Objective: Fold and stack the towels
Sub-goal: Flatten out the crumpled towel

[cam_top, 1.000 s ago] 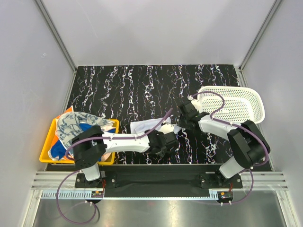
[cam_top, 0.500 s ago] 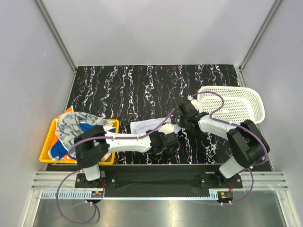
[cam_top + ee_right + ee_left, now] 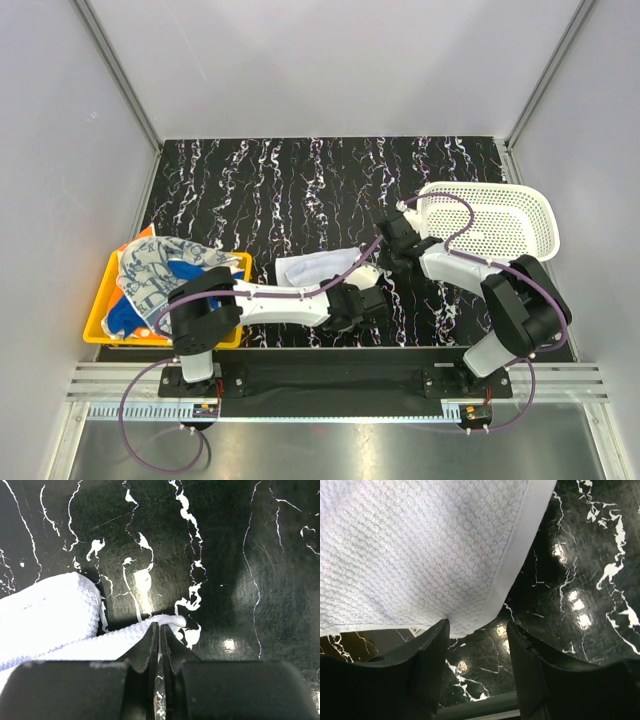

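On the desk (image 3: pixel 300 180), a bin (image 3: pixel 95 326) at the near left holds a heap of towels (image 3: pixel 150 265), a basket (image 3: pixel 500 225) sits at the right, and between them lies a single towel (image 3: pixel 310 268), with the left hand (image 3: pixel 364 300) at its near right corner and the right hand (image 3: pixel 388 256) at its right edge.

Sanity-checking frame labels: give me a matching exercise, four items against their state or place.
Items:
1. left gripper
2. right gripper
3. yellow bin
4. white basket

States or places:
A. shut on the edge of the white towel
B. on the right side of the table
C. open, at a corner of the white towel
D. holds the heap of towels, on the left

Pairs: 1-C, 2-A, 3-D, 4-B
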Controlling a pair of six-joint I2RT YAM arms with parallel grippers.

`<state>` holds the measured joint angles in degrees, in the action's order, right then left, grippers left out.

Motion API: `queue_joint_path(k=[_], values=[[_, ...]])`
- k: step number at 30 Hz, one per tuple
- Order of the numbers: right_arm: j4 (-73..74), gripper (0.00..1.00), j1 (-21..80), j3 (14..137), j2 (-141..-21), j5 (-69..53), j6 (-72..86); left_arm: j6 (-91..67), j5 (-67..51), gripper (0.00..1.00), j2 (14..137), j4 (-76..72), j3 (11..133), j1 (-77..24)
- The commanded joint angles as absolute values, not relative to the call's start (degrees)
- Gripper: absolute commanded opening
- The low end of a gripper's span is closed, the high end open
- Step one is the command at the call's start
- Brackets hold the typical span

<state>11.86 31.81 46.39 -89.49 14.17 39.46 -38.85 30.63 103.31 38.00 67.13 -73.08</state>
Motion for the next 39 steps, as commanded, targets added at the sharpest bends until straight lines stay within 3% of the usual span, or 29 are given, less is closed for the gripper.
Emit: queue_joint_path(k=[1,9,16,19,24,25,26,29,30,33,39], values=[[11.43,0.06,31.64,47.90,-87.19,14.06,39.02,-40.08,35.33,0.52,104.33,38.59,68.65,-73.21],[12.13,0.05,31.64,47.46,-85.43,14.24,38.67,-41.84,39.46,0.37,105.29,40.08,68.56,-73.21],[13.36,0.04,31.55,47.46,-83.15,14.50,38.23,-41.40,40.08,0.05,104.68,39.90,68.12,-73.21],[14.06,0.03,31.64,47.72,-82.36,14.50,37.88,-41.22,40.08,0.00,103.45,40.17,67.85,-73.21],[15.55,0.01,31.73,48.69,-80.25,14.41,37.09,-40.61,39.90,0.00,101.26,40.87,67.68,-73.21],[15.82,0.01,31.73,48.87,-79.98,14.41,37.00,-40.52,39.73,0.06,101.08,40.87,67.68,-73.21],[15.99,0.01,31.90,49.22,-79.81,14.41,36.91,-40.17,39.29,0.27,101.07,40.52,67.59,-73.21],[18.01,0.00,32.69,50.79,-79.28,15.90,36.39,-39.38,38.67,0.35,101.51,38.94,66.89,-73.21],[19.15,0.00,33.74,51.15,-79.02,16.52,36.39,-39.46,38.67,0.44,101.77,38.85,66.80,-73.21],[20.65,0.00,34.36,52.47,-77.52,16.88,36.21,-39.46,38.58,0.50,102.57,38.23,66.53,-73.21],[22.85,0.00,35.07,54.40,-76.73,17.58,35.68,-39.02,38.14,0.52,101.95,36.30,66.44,-74.35]])
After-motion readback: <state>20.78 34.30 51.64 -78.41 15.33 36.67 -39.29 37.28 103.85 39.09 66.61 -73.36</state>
